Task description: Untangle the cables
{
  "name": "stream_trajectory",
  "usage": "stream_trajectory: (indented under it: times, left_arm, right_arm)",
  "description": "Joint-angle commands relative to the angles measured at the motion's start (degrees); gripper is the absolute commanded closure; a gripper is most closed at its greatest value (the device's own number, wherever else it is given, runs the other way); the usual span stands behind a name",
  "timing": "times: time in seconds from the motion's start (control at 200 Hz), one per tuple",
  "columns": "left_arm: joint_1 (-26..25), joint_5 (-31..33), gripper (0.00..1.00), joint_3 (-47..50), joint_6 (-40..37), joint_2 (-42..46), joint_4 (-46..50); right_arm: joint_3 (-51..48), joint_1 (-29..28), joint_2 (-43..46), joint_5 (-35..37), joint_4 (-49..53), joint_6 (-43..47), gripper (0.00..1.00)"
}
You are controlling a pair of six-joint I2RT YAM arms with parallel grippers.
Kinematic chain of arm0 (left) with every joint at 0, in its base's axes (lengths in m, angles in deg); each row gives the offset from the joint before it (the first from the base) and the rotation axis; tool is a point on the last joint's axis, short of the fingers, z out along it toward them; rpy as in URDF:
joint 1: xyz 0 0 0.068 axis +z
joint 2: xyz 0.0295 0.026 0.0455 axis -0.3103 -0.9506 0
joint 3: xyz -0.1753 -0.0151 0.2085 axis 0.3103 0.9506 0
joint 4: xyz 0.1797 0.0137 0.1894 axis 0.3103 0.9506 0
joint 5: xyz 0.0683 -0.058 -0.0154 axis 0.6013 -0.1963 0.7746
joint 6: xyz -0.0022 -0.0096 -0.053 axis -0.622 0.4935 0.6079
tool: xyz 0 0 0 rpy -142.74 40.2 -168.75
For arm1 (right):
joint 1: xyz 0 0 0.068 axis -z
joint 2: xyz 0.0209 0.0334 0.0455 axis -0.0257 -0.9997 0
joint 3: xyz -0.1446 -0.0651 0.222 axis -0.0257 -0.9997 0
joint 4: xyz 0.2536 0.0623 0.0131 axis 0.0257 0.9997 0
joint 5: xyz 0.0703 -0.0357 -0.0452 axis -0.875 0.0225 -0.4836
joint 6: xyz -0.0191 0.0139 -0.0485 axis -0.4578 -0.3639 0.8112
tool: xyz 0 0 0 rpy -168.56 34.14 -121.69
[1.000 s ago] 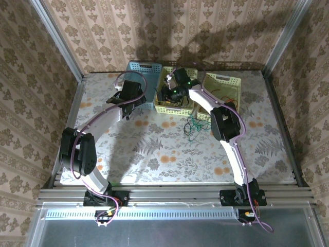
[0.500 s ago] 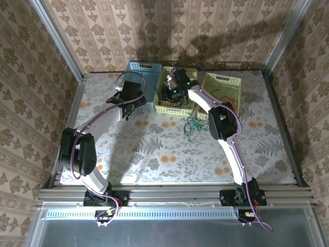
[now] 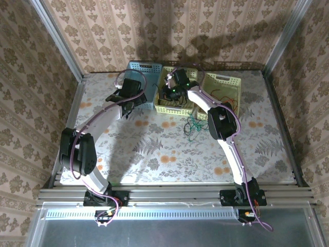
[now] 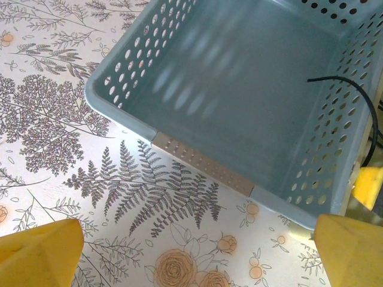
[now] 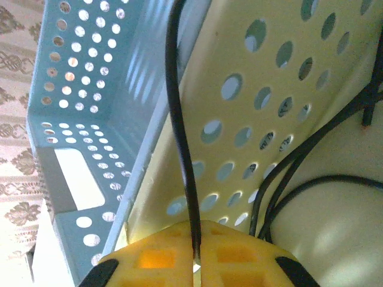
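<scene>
Tabletop (image 3: 154, 154) covered with floral-patterned cloth. Enclosed on three sides by walls (image 3: 103, 31) papered in beige damask. Metal rail (image 3: 175, 194) fixed along near edge.

We can't make out any lettering here, honestly: the blue basket (image 4: 203, 164), yellow basket (image 5: 209, 54), floral table (image 3: 154, 154) and wallpaper (image 3: 216, 36) carry just holes and patterns.
</scene>
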Motion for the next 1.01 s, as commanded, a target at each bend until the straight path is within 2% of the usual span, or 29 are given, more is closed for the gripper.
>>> stream_trajectory:
  times: [0.0, 0.235, 0.48, 0.63, 0.645, 0.73, 0.79, 0.83, 0.855, 0.89, 1.0]
  left_arm:
    - [0.4, -0.6, 0.0, -1.4, 0.0, -1.0, 1.4]
    - [-0.1, -0.7, 0.0, -1.3, 0.2, -1.4, 1.0]
    - [-1.2, -0.4, 0.0, -2.0, -0.2, -2.2, 0.7]
    - [-1.2, -0.7, 0.0, -2.8, -1.8, -2.8, 0.1]
    - [-2.7, -0.7, 0.0, -2.9, -2.1, -2.9, -0.1]
    - [-4.1, -0.9, 0.0, -3.4, -5.0, -3.3, -1.5]
    - [-5.3, -1.0, 0.0, -4.1, -7.1, -3.8, -2.1]
    - [-6.1, -1.0, 0.0, -4.8, -8.5, -4.2, -2.2]
    - [-6.6, -1.1, 0.0, -5.2, -9.5, -4.5, -2.3]
    - [-7.2, -1.5, 0.0, -5.5, -10.7, -4.8, -2.6]
    - [-8.6, -5.2, 0.0, -5.1, -14.5, -4.9, -5.7]
  right_arm:
    - [-5.4, 0.4, 3.7, 1.6, -5.6, -1.3, 0.92]
    - [-18.2, 2.3, 14.0, 1.6, -16.3, -3.2, 0.94]
    - [-27.0, 4.6, 21.3, 1.4, -22.8, -5.1, 0.94]
    - [-32.1, 6.9, 25.0, 4.8, -24.1, -6.2, 0.94]
    - [-32.5, 7.0, 25.2, 5.1, -23.9, -6.2, 0.94]
    - [-32.5, 7.3, 25.1, 8.0, -20.1, -4.6, 0.92]
    - [-30.8, 7.3, 23.8, 9.5, -15.8, -3.5, 0.86]
    - [-29.2, 7.3, 22.7, 10.2, -12.3, -3.1, 0.77]
    - [-28.1, 7.3, 21.9, 10.9, -9.8, -2.9, 0.68]
    - [-27.7, 7.3, 21.8, 12.0, -8.3, -2.6, 0.62]
    - [-32.0, 7.5, 26.7, 15.9, -9.3, -1.2, 0.53]
